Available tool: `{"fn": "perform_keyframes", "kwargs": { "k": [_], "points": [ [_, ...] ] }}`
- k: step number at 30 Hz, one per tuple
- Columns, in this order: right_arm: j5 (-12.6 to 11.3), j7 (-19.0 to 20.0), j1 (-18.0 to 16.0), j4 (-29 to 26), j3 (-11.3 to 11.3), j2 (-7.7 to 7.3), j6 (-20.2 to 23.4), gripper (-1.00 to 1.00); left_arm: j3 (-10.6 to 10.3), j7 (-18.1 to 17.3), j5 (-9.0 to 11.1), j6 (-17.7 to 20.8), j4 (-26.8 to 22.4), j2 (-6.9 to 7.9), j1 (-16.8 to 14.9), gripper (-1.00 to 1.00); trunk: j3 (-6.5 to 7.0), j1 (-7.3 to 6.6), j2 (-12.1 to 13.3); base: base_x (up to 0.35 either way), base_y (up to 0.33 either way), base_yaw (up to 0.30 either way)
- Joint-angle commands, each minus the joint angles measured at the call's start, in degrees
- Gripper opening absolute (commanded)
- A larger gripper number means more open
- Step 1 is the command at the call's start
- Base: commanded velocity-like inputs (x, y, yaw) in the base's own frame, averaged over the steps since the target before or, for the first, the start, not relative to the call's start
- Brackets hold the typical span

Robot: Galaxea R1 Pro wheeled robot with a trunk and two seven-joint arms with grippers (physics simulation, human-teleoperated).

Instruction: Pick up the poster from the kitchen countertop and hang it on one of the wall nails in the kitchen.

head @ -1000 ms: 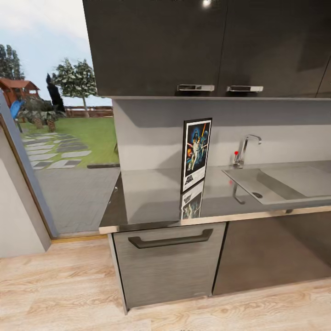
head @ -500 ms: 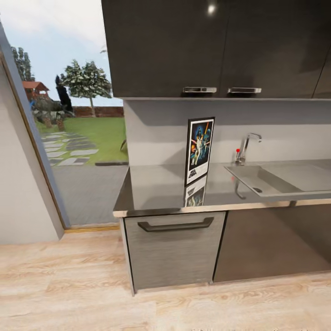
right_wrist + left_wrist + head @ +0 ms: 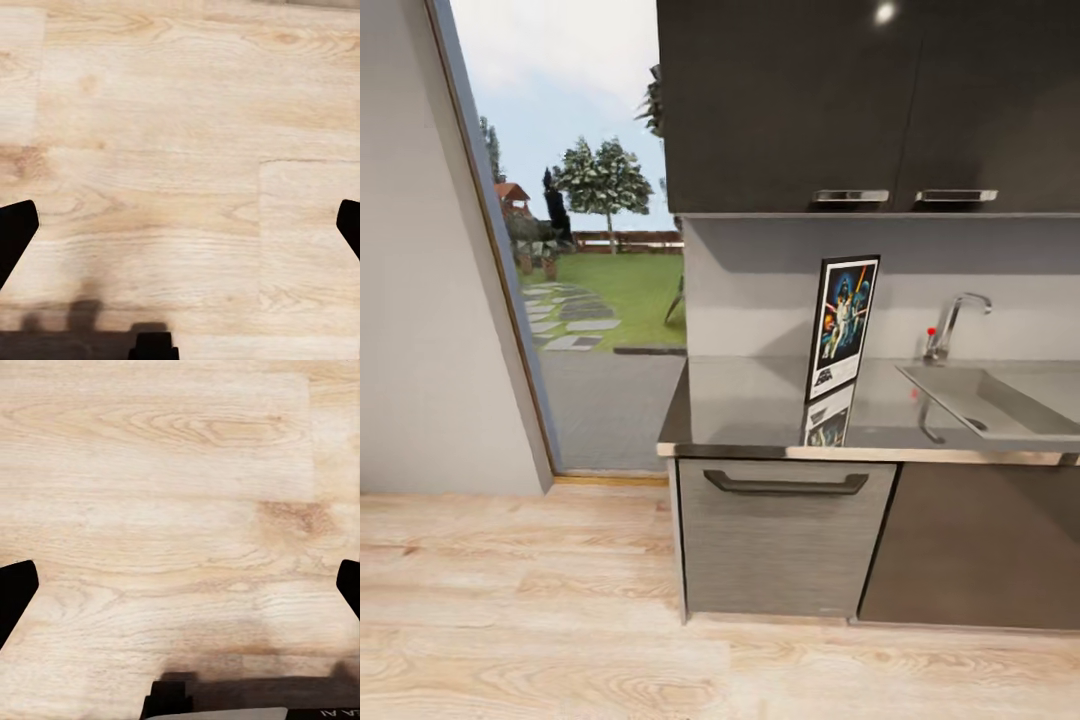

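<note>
Dark cupboards, chrome tap, wood floor, garden outside.

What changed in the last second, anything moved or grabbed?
Only the camera moved: the whole head view shifted, showing more wall at left. The black-framed Star Wars poster stands upright on the glossy dark-grey countertop as before, beside the steel sink. Nothing grabbed; both grippers open over wooden floor.

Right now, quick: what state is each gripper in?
Left gripper: open, holding nothing, wooden floor beyond its jaws.
Right gripper: open, holding nothing, same floor beyond.
</note>
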Motion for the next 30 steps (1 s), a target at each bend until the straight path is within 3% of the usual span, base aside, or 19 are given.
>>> {"fn": "perform_keyframes", "kwargs": {
  "k": [1, 13, 18, 23, 25, 28, 29, 30],
  "points": [
    [0.0, 0.0, 0.0, 0.0, 0.0, 0.00, -0.2, 1.00, 0.0, 0.0, 0.0, -0.1, -0.1, 0.00, 0.0, 1.00, -0.05, 0.00, 0.0, -0.008, 0.029, 0.289],
    [0.1, 0.1, 0.0, -0.2, 0.1, 0.10, -0.2, 1.00, 0.1, -0.1, 0.0, -0.1, 0.0, 0.04, 0.1, 1.00, -0.05, 0.00, 0.0, -0.002, 0.217, 0.222],
    [0.1, 0.3, 0.0, -5.9, 0.6, 0.49, -0.2, 1.00, 0.1, -0.1, 0.0, -0.1, 0.0, 0.04, 0.0, 1.00, -0.05, 0.00, 0.0, 0.000, 0.108, 0.014],
    [0.0, 0.3, 0.2, -13.8, 0.8, 0.89, -0.1, 1.00, 0.1, -0.1, 0.0, -0.2, 0.0, 0.04, 0.0, 1.00, -0.05, 0.00, 0.0, 0.000, 0.028, 0.004],
    [0.0, 0.3, 0.3, -23.4, 0.8, 1.67, 0.4, 1.00, 0.1, -0.1, 0.0, -0.2, 0.0, 0.04, 0.0, 1.00, -0.05, 0.00, 0.0, 0.000, 0.007, 0.001],
    [-0.1, 0.3, 0.4, -29.5, 0.8, 1.88, 0.7, 1.00, 0.1, -0.1, 0.0, -0.2, 0.0, 0.04, 0.0, 1.00, -0.05, 0.00, 0.0, 0.000, 0.003, 0.000],
    [-0.3, 0.3, 0.5, -36.1, 0.8, 2.00, 3.5, 1.00, 0.1, -0.1, 0.0, -0.2, 0.0, 0.04, 0.0, 1.00, -0.05, 0.00, 0.0, 0.000, 0.001, 0.000],
    [-0.4, 0.4, 0.5, -38.2, 0.8, 2.02, 5.1, 1.00, 0.1, -0.1, 0.0, -0.2, 0.0, 0.04, 0.0, 1.00, -0.05, 0.00, 0.0, 0.000, 0.000, 0.000]
  ]
}}
